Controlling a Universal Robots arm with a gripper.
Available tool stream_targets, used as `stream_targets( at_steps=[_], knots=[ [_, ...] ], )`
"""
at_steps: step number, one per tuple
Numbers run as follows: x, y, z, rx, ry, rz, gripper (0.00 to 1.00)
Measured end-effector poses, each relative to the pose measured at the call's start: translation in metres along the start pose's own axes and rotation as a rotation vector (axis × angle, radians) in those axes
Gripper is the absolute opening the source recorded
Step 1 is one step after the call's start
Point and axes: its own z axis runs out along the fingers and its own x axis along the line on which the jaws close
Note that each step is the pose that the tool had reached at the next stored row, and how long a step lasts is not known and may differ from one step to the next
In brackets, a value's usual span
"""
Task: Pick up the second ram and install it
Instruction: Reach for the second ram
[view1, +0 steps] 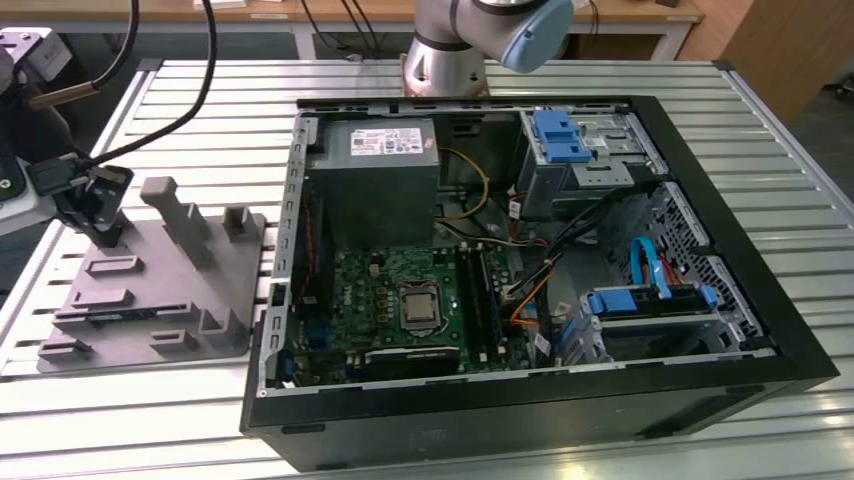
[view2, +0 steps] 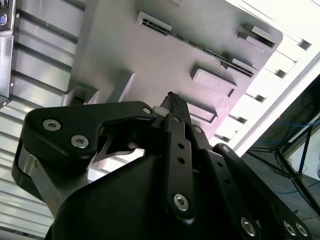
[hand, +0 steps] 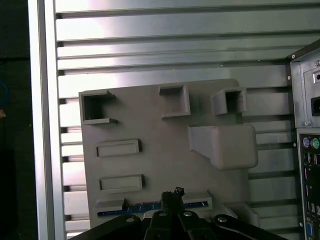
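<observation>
Second ram (hand: 135, 208) stands on edge, lengthwise in tray (hand: 160, 160) slot.

Grey tray (hand: 150, 165), blue-green second ram (hand: 142, 208), ribbed silver table (hand: 150, 40), green motherboard (view1: 363, 300), black case (view1: 534, 405).

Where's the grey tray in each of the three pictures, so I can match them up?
Exterior view: the grey tray sits at the exterior view's left, beside the computer case.
First wrist view: it lies under the gripper, on the slatted table.
Second wrist view: its slotted face spreads beyond the gripper.
Shared landmark: the gripper, at the tray in every view.
</observation>
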Motion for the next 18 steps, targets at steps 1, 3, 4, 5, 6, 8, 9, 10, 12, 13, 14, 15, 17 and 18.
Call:
stream_targets(
  at_steps=[1, 3, 4, 5, 6, 8, 9, 10, 12, 13, 14, 15, 17, 18],
  knots=[
    [-0.0001, -0.0017, 0.0008, 0.0015, 0.0, 0.0, 0.1],
    [-0.0005, -0.0066, 0.0023, 0.0044, -0.0004, 0.0, 0.1],
    [-0.0007, -0.0093, 0.0029, 0.0054, -0.0004, 0.0, 0.1],
    [-0.0009, -0.012, 0.0036, 0.0061, -0.0003, 0.0, 0.1],
    [-0.0011, -0.0145, 0.0044, 0.0065, 0.0, -0.001, 0.1],
    [-0.0014, -0.0192, 0.0063, 0.0073, 0.0008, -0.001, 0.1],
    [-0.0015, -0.0215, 0.0072, 0.0076, 0.0014, -0.002, 0.1],
    [-0.0016, -0.0238, 0.0085, 0.0077, 0.0021, -0.002, 0.1],
    [-0.0018, -0.0278, 0.0115, 0.0078, 0.0034, -0.005, 0.1],
    [-0.0019, -0.0296, 0.0132, 0.0077, 0.004, -0.006, 0.1],
    [-0.002, -0.0312, 0.015, 0.0077, 0.0045, -0.008, 0.1],
    [-0.0021, -0.0327, 0.0166, 0.0078, 0.0052, -0.01, 0.1],
    [-0.0022, -0.0355, 0.0204, 0.0077, 0.0063, -0.015, 0.1],
    [-0.0023, -0.0365, 0.0222, 0.0076, 0.0066, -0.018, 0.1]
  ],
)
